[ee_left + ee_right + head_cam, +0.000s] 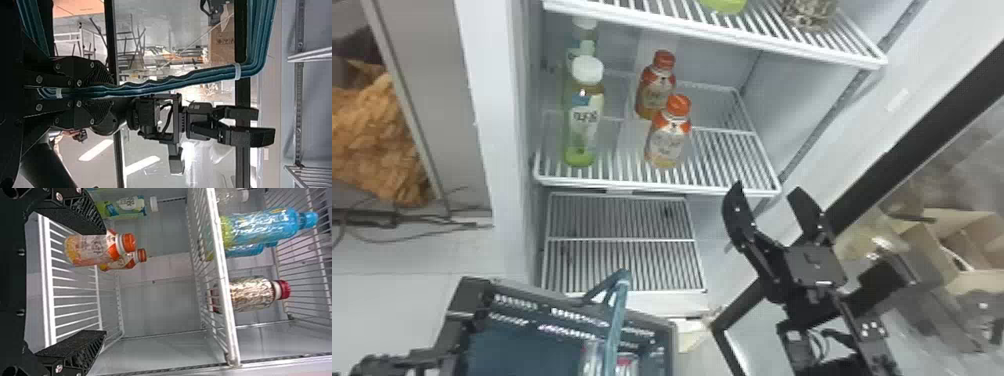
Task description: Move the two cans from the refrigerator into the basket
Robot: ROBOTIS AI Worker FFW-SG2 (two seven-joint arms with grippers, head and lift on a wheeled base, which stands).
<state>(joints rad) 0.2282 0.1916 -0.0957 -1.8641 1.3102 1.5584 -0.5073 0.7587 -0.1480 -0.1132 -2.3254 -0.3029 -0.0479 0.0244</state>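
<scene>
Our left hand [105,92] clamps the handle [168,84] — steadying the basket [542,294], we reckon. Right hand [768,187] spread, empty, by the shelf's [657,187] front-right corner — cans [625,364], seemingly, near the basket's right edge.

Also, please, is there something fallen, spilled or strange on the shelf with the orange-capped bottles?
Nothing stands out there. The front orange-capped bottle, the rear orange-capped bottle and the front white-capped bottle all stand upright on the wire shelf, and I see no spill around them.
</scene>
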